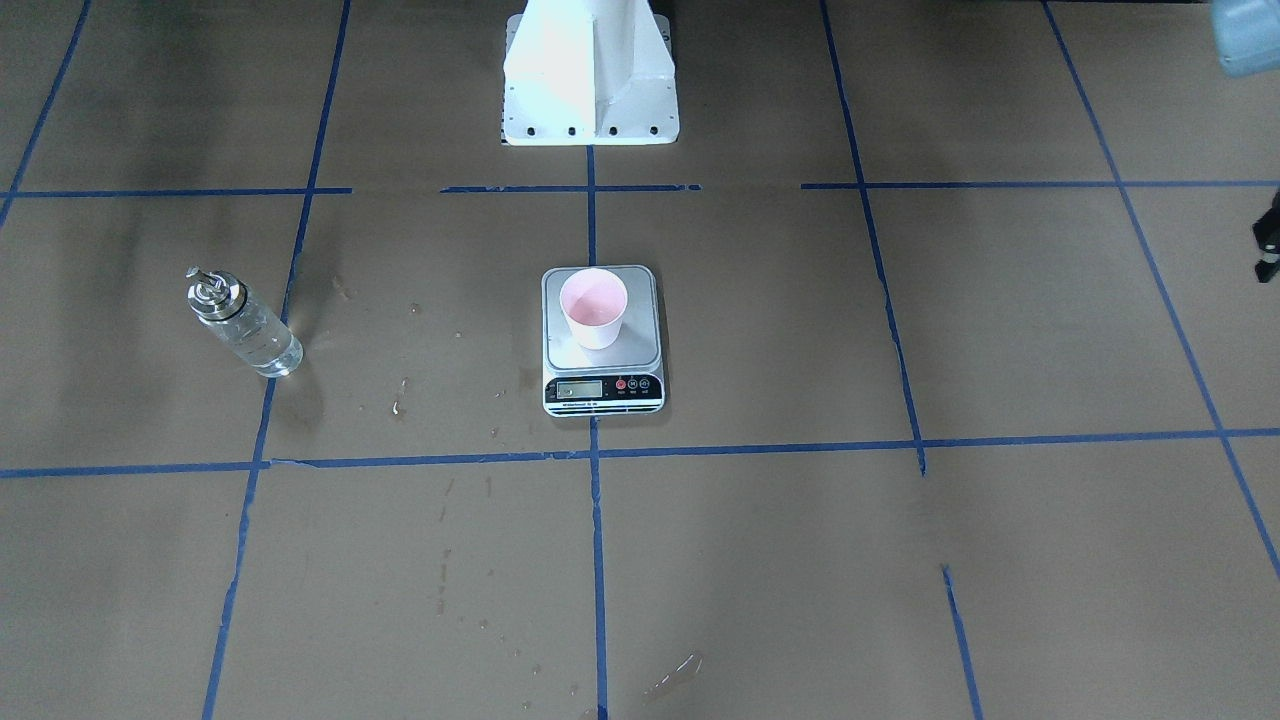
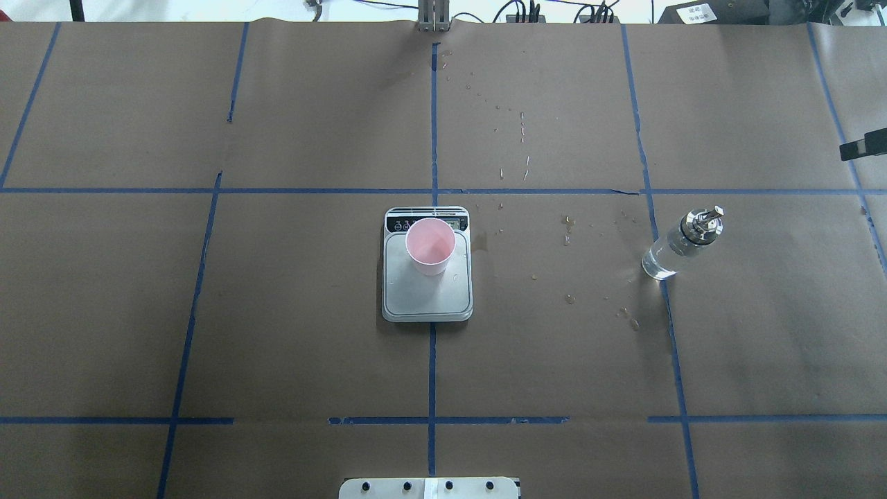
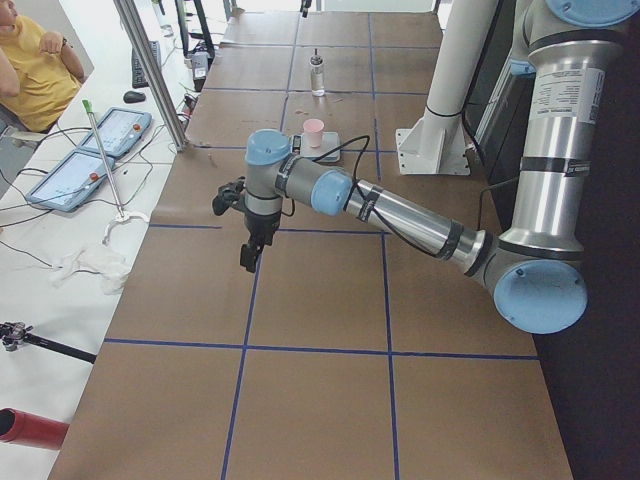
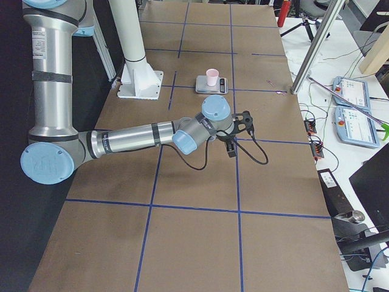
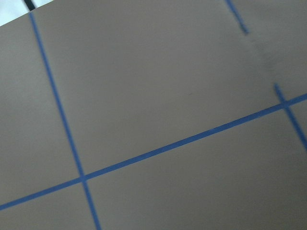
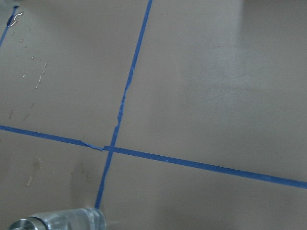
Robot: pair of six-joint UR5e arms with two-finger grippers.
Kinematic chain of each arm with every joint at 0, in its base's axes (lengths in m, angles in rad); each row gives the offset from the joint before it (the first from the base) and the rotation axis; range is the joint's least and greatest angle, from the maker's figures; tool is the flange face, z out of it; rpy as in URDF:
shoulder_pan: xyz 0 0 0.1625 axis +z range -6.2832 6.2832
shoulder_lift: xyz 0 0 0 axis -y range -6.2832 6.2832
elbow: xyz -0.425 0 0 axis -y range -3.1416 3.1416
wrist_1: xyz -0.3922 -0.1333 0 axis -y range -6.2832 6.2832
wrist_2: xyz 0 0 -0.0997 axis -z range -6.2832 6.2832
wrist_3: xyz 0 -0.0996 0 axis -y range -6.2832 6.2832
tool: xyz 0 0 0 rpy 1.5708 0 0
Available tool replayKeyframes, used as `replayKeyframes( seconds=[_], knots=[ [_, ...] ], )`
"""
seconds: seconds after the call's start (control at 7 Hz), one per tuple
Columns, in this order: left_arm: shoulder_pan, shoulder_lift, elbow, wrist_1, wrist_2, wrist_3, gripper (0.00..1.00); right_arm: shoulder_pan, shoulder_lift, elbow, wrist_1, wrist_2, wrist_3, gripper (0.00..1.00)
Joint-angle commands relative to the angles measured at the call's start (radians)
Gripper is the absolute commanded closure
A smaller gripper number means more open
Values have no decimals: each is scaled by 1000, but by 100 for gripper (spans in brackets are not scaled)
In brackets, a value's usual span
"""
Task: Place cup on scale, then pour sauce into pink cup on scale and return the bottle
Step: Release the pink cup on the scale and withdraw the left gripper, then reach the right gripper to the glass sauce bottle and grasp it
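The pink cup [image 1: 593, 308] stands upright on the silver platform of the scale [image 1: 640, 345], toward its display end. The clear glass bottle [image 2: 682, 242] with its metal pour spout stands upright on the table on my right side, apart from the scale, with clear sauce in it. Its lower part also shows in the right wrist view [image 6: 62, 221]. My left gripper [image 3: 248, 262] hangs over bare table far to the left. My right gripper [image 4: 231, 150] hangs over bare table beyond the bottle. Neither touches anything; I cannot tell whether they are open.
Brown paper with a blue tape grid covers the table. Small droplets [image 2: 568, 239] lie between scale and bottle. The white robot pedestal [image 1: 590, 75] stands behind the scale. A metal post [image 3: 150, 70], tablets [image 3: 90, 150] and a seated person [image 3: 35, 65] are past the far edge.
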Motion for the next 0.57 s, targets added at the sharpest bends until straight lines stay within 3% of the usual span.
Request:
replayKeyframes(
  seconds=[0.0,0.14,0.43],
  knots=[
    [-117,53,74,11,-26,172,0,-144,-44,134,-5,-138,173,0],
    [-116,97,68,4,-114,173,0,-218,-107,232,-5,-212,265,0],
    [-116,102,68,-1,-135,173,0,-354,-198,348,5,-356,373,0]
  ],
)
